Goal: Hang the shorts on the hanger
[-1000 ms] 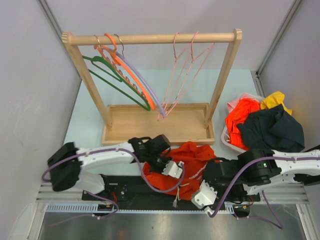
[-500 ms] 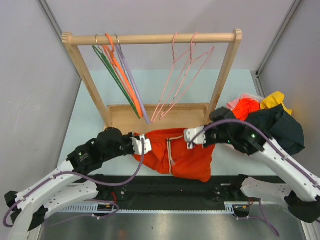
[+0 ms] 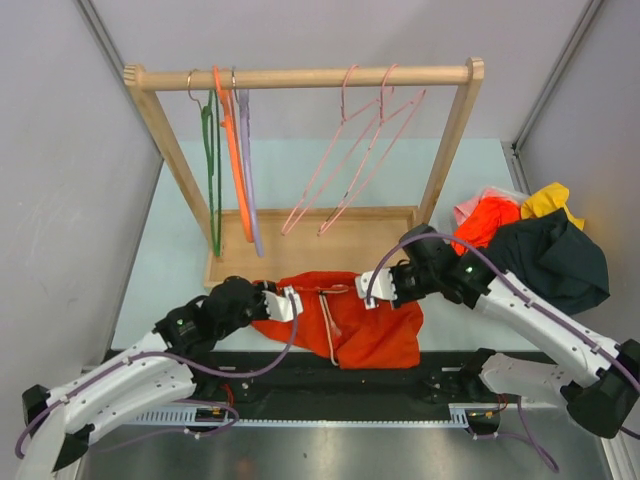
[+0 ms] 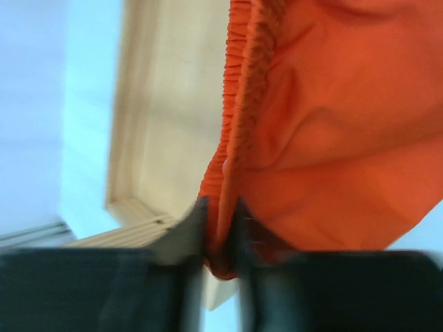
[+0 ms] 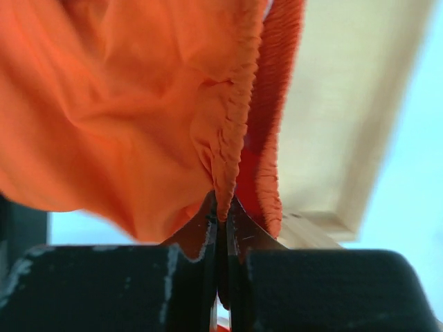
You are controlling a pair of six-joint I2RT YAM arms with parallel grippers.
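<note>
Left gripper point(image 4: 220, 232) and right gripper point(image 5: 221, 220) each pinch the ribbed elastic waistband of the soft orange shorts point(image 3: 362, 325), centre frame. The thin triangular pink wire hanger point(image 3: 335, 172) hangs above.

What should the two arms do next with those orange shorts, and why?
Probably lift the shorts up toward a pale-pink hanger on the rail. The left gripper and right gripper are each shut on the waistband, holding it spread in front of the rack's wooden base, and the hanger hangs bare.
</note>
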